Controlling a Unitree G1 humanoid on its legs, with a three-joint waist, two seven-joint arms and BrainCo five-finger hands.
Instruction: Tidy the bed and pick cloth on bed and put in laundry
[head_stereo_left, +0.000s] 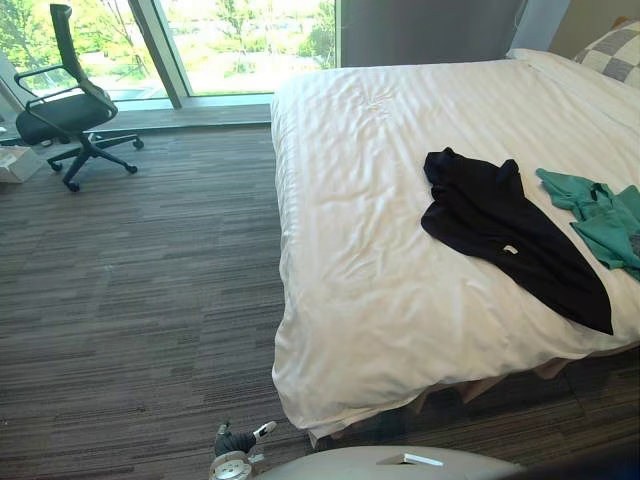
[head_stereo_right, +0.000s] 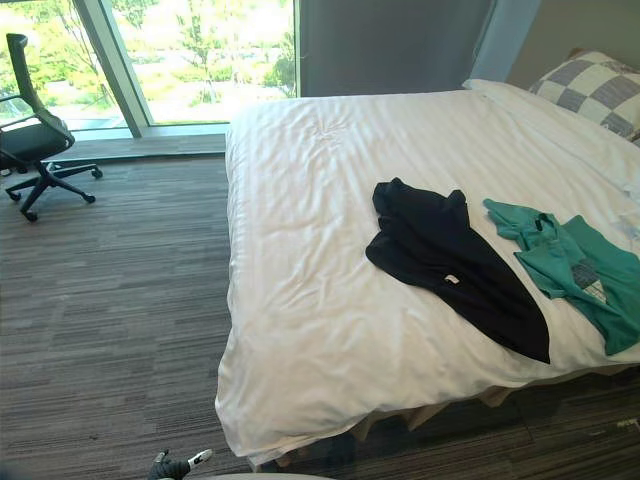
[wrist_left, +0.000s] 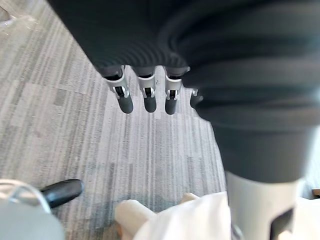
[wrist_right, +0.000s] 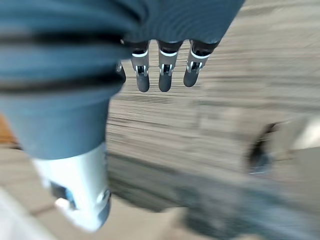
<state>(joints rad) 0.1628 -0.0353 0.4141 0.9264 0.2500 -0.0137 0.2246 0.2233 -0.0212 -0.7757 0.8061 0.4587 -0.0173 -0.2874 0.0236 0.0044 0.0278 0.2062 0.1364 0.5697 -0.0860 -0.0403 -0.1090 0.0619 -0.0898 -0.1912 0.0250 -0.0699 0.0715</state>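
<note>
Eye views: black cloth (head_stereo_left: 500, 225) beside green cloth (head_stereo_left: 605, 220) on the bed (head_stereo_left: 360, 200). Wrist views: left robot hand (wrist_left: 149, 97) and right robot hand (wrist_right: 165, 75) slack-fingered, empty.

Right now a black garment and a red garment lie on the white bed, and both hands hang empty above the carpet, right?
Not quite: the second garment is green, not red, as the right eye view shows. The black garment lies beside it on the white bed; the left hand and right hand hang empty above the carpet.
</note>
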